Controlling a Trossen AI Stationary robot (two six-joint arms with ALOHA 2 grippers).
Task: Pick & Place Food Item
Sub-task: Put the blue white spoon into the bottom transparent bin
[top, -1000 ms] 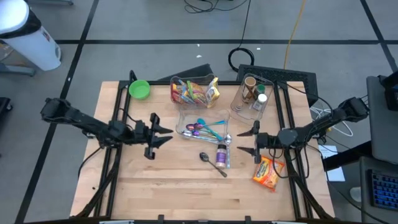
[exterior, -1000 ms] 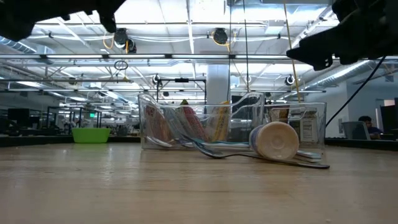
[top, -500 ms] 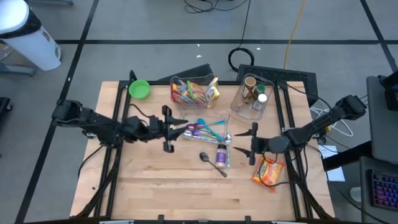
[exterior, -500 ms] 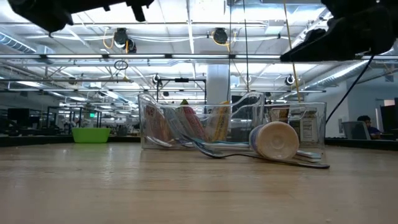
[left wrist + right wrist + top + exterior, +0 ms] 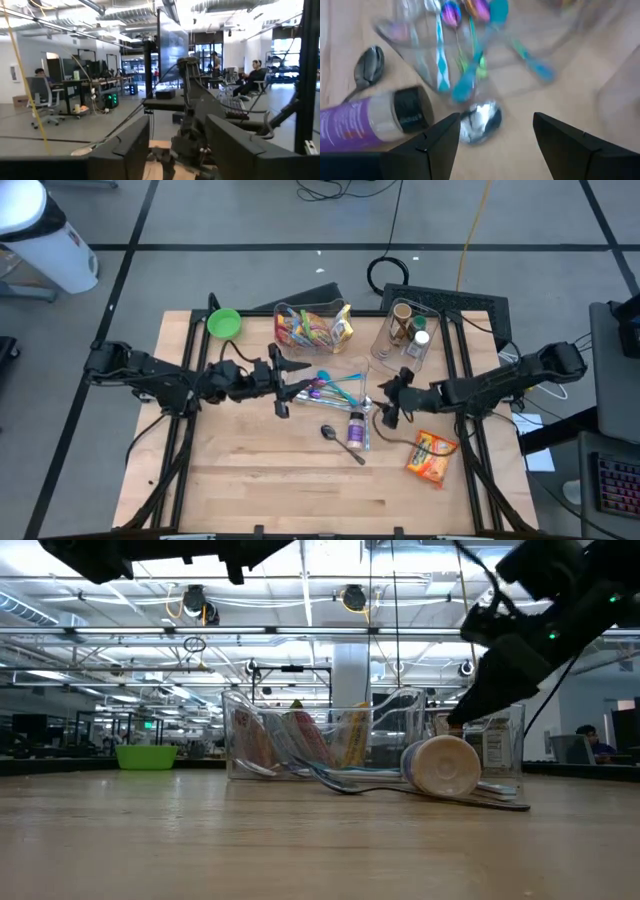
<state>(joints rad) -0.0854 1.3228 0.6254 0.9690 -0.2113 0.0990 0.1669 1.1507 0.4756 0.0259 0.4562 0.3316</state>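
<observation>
Two grippers are in play and neither holds anything. The right gripper (image 5: 385, 412) has its fingers (image 5: 431, 145) spread and empty; a purple-labelled bottle (image 5: 367, 120) lies on its side outside them and a metal spoon's bowl is near one finger, beside the clear utensil tray (image 5: 328, 376), right of centre in the high view. The left gripper (image 5: 282, 374) sits left of centre, tips just at the tray's left edge; its fingers (image 5: 120, 150) stand apart with nothing between them, though how far they are parted is hard to judge.

The food item, an orange snack packet (image 5: 431, 456), lies flat on the table (image 5: 250, 480) at lower right, apart from both grippers. A clear bin of snack packets (image 5: 313, 326) stands at upper centre and looks like the likely destination. So, as I read it, the task is barely begun: the pick and the placing are both left to do.

Compared with a second ago, the left arm has reached rightward from the table's left part to the tray, and its fingers have parted wider. The right gripper has swung from above the packet toward the bottle and spoon, its spread unchanged.
</observation>
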